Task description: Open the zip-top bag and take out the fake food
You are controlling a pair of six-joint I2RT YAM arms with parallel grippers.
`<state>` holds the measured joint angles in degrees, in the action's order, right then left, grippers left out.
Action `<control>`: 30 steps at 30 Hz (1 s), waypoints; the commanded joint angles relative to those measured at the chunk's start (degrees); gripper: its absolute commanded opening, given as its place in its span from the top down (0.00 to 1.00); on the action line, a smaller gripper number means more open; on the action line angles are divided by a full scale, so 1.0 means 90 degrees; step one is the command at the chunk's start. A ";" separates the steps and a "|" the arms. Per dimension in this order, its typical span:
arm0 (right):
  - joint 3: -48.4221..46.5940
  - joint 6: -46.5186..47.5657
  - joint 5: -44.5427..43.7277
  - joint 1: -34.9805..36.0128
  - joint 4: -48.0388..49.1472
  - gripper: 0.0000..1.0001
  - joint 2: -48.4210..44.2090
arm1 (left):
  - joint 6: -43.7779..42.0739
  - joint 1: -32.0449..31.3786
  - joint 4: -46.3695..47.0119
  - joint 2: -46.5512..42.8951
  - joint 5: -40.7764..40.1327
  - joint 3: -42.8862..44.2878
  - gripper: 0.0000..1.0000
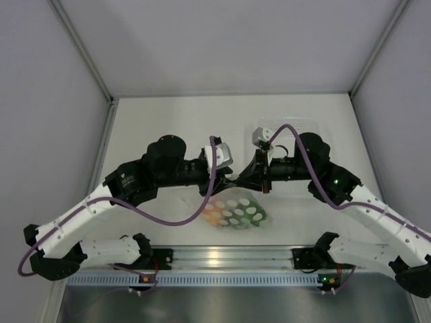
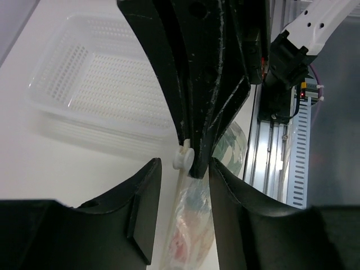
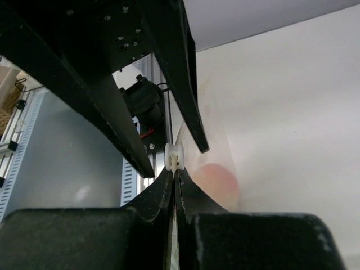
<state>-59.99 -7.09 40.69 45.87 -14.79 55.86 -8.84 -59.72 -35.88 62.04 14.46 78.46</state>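
Work was on the opening step, and by my reading you had not got the seal open yet. The zip-top bag (image 1: 239, 210) sat at the middle of the table, just ahead of the near rail, with its top edge drawn up to where the two arms met. The fake food (image 1: 217, 214) was all inside it, and a pink peach (image 3: 219, 177) showed through the film. Your right gripper (image 3: 174, 175) was clenched tight on the bag's top edge, its tips just under the white slider (image 2: 183, 156). Your left gripper (image 2: 185, 166) was released: its fingers (image 2: 147, 211) stood apart on either side of that same edge and of the slider, pressing on neither. I could not tell from any view how much of the seal was already parted, nor whether the bag's bottom rested on the table. The clear perforated tray (image 2: 84, 84) lay beyond, close to the bag. As I judge it, the next move called for you to bring the left fingers onto the slider and close them squarely. You would then draw it along the seal away from the right gripper, which had to hold as the anchor. The film looked soft and slippery, so a crooked pinch would likely have caught plastic and missed the slider.
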 commanded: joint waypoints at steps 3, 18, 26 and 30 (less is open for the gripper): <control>0.0083 0.0212 0.0294 0.0148 0.0598 1.00 -0.0278 | -0.0131 0.0512 0.0793 -0.0145 0.1370 0.0023 0.56; 0.0249 0.0270 -0.0048 0.0177 0.0676 1.00 -0.0415 | 0.0055 0.0933 0.0959 0.0089 0.2964 -0.0026 0.66; 0.0337 0.0368 0.0137 0.0177 0.0715 1.00 -0.0542 | 0.0055 0.0933 0.0959 0.0206 0.2788 -0.0124 0.71; 0.0415 0.0407 0.0167 0.0177 0.0744 1.00 -0.0659 | 0.0064 0.0962 0.0959 0.0216 0.2876 -0.0143 0.79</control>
<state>-55.90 -4.69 40.66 46.39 -12.95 52.03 -8.05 -51.44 -29.80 63.66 38.72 77.76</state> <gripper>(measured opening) 0.006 0.224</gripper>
